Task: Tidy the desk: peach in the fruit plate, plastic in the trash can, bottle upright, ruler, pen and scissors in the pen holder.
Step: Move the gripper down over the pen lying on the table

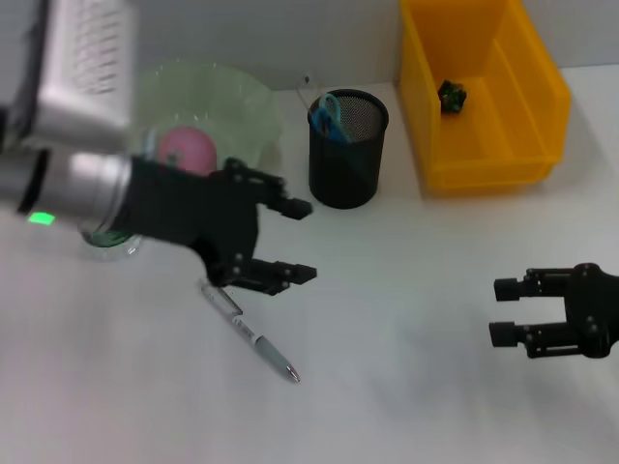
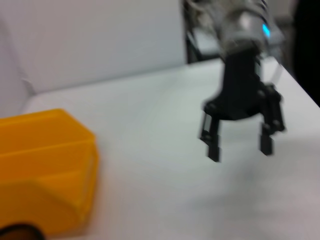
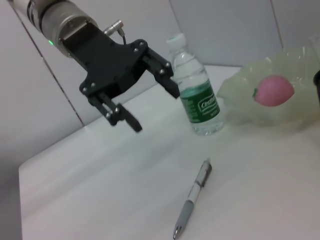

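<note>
We read most of the tidying as done, judging from how things lie: the peach (image 1: 186, 148) sits in the fruit plate (image 1: 247, 101) at the upper left of the head view, the scissors (image 1: 330, 114) stand handles-up in the pen holder (image 1: 349, 147) at upper centre, and a small dark scrap, likely the plastic, lies on the floor of the trash can (image 1: 527, 92) at the upper right. In the right wrist view the bottle (image 3: 196, 92) stands upright just beside the plate, cap at the top. What remains loose is the pen (image 1: 249, 333), lying flat on the desk (image 1: 406, 387) left of centre in the head view; its long axis runs diagonally from upper left to lower right, and the narrower tip points toward the lower right, away from the holder. Our left gripper (image 1: 290, 242) hangs over the pen's upper end with its jaws partly open and nothing between them, which we take as a setup for a pinch across the barrel. Our right gripper (image 1: 505, 311) waits at the right edge of the frame, low and well apart from everything, spread wide and empty. We cannot make out the ruler in any view.
</note>
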Action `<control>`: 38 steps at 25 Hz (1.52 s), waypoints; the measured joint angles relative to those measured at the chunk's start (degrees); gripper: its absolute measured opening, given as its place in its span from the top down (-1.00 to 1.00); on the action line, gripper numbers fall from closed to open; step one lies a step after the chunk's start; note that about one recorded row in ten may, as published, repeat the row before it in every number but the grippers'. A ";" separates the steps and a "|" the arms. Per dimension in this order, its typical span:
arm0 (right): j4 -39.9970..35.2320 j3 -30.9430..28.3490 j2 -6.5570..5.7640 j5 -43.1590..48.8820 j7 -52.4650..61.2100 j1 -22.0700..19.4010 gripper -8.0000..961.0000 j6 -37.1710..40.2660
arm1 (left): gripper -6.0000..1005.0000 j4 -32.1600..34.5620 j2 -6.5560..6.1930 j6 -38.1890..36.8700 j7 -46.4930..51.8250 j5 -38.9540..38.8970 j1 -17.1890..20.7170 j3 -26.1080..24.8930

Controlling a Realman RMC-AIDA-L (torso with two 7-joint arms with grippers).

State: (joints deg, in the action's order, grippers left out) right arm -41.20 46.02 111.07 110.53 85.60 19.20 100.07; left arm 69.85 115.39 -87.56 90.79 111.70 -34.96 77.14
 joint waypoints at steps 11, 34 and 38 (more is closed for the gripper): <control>0.56 -0.41 -0.14 1.69 5.22 1.78 -0.54 -1.49 | -0.50 2.27 2.98 -4.51 -3.69 19.17 -12.27 2.83; 2.66 -0.40 1.44 1.71 6.24 2.77 -0.54 -5.43 | -0.58 -8.28 3.63 2.15 -16.58 32.03 -19.64 27.66; 2.65 -0.40 1.50 1.71 6.23 2.81 -0.54 -5.57 | -0.55 -9.95 3.62 3.07 -16.96 31.51 -20.22 29.40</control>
State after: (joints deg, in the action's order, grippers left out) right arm -38.55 45.62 112.57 112.24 91.83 22.01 94.50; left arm 59.90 119.01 -84.49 73.83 143.21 -55.19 106.54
